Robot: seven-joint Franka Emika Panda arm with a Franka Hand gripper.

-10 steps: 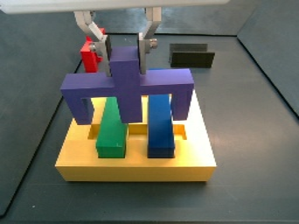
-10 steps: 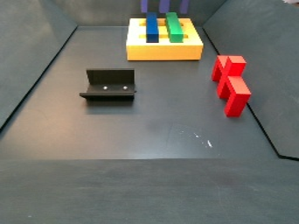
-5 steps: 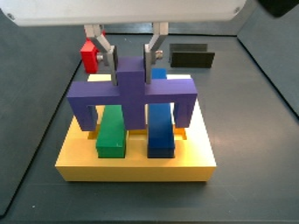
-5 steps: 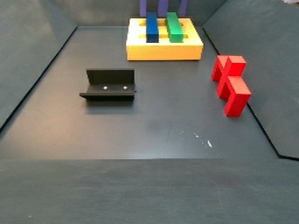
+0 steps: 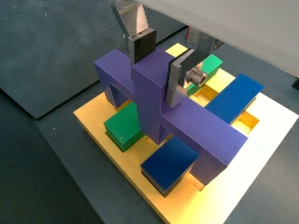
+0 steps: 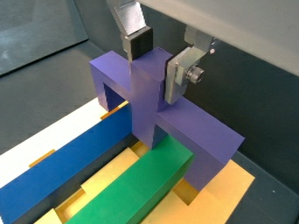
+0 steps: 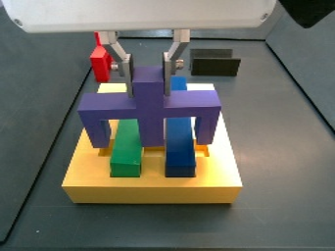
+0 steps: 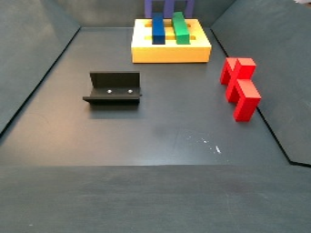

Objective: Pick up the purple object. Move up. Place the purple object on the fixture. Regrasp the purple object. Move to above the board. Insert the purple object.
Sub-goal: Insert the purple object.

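Gripper is seen above the yellow board, closed on the middle prong of the purple object, which is held between its two fingers with the outer prongs pointing down, straddling the green bar and the blue bar.

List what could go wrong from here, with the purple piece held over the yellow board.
1. The purple object straddles the green bar and blue bar; if its prongs are slightly off, they could catch on a bar or the board instead of entering the slots.
2. The gripper, above the board, holds only the middle prong, jaws shut on it; resistance at an outer prong might twist the piece in the grasp.
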